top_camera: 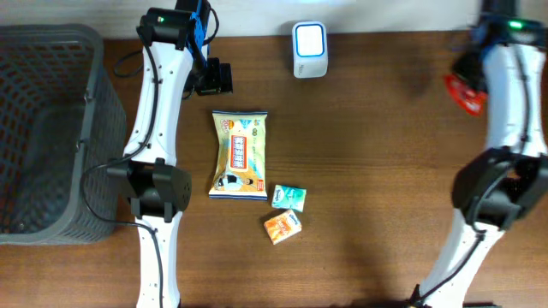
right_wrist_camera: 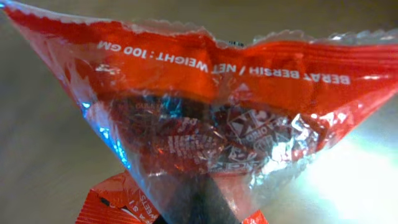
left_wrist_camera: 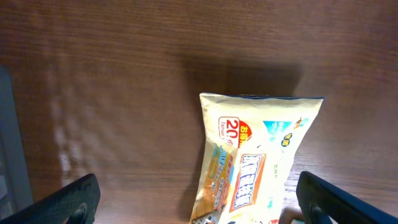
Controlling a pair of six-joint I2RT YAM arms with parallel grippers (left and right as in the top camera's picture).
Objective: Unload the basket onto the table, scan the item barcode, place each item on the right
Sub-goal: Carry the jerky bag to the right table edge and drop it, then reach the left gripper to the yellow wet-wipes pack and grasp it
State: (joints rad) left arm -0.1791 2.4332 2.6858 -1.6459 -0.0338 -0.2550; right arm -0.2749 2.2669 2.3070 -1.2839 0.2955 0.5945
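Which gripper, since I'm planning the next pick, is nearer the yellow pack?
Left. The left gripper hangs open by the yellow pack's far end; the right gripper, holding a red packet, is far across the table.

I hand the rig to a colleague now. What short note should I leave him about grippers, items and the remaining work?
Left gripper: open, empty, near the top end of the yellow packet, which lies on the table.
Right gripper: shut on the red packet, held up far to the right of the scanner.
The teal packet and orange packet lie beside the yellow one.
Done: red packet picked up. Left: set it down at the table's right side. Whether any item is already scanned does not show.
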